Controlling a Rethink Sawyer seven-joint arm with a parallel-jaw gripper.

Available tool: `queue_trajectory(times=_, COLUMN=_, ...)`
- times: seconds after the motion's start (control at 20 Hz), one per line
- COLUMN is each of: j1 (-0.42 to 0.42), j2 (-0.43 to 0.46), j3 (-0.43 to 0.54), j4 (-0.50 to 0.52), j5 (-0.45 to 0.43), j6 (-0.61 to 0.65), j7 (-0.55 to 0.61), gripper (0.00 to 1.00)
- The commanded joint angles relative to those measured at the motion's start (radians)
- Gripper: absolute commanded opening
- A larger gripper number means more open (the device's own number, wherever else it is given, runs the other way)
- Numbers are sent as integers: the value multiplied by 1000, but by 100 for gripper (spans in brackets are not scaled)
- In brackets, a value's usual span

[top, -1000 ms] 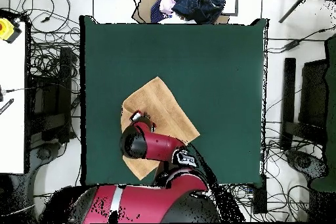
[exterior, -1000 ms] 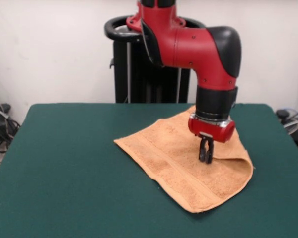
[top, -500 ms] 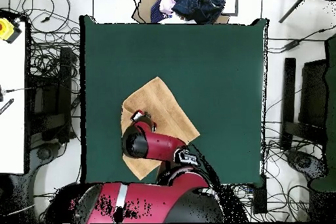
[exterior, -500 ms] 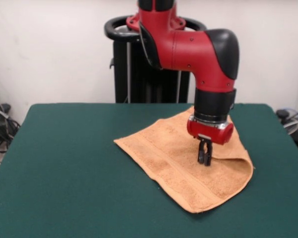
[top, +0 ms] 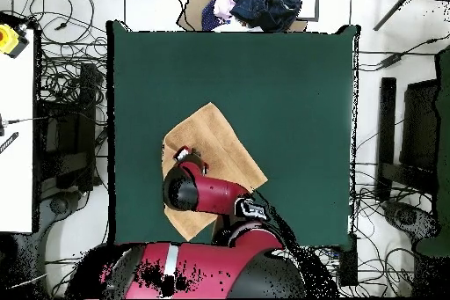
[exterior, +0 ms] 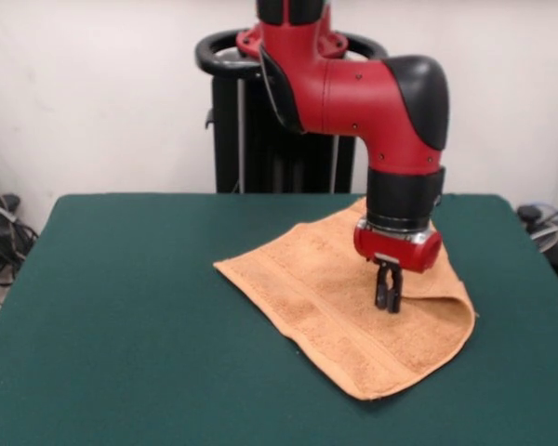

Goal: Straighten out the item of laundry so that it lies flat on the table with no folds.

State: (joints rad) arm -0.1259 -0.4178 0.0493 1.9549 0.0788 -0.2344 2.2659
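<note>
The item of laundry [exterior: 325, 297] is an orange-tan towel lying at an angle on the right half of the green table [exterior: 130, 316]. Its right part is doubled over in a rounded fold [exterior: 451, 321]. A woven band stripe runs near its front edge. My gripper [exterior: 387, 305] points straight down over the towel, beside the edge of the folded-over layer. Its fingers are shut and their tips sit at the cloth; no cloth is lifted. In the overhead view the towel [top: 215, 142] lies toward the table's [top: 281, 85] lower left, and the arm covers part of it.
The red arm elbow [exterior: 391, 102] hangs over the table's back right. Beyond the table's top edge in the overhead view lies a heap of dark clothes [top: 264, 2]. Cables and equipment [top: 61, 94] line both sides.
The gripper shifted only slightly sideways at the same height, staying over the same spot. The towel's shape has not changed.
</note>
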Motion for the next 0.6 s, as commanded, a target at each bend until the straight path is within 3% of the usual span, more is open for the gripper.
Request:
queue_trajectory(times=0.05, j1=19, j2=21, j3=139, j4=-32, j5=49, j6=30, j7=187, gripper=0)
queue_trajectory(times=0.6, j1=52, j2=38, j3=179, j4=-31, j5=109, j6=20, j7=238, gripper=0)
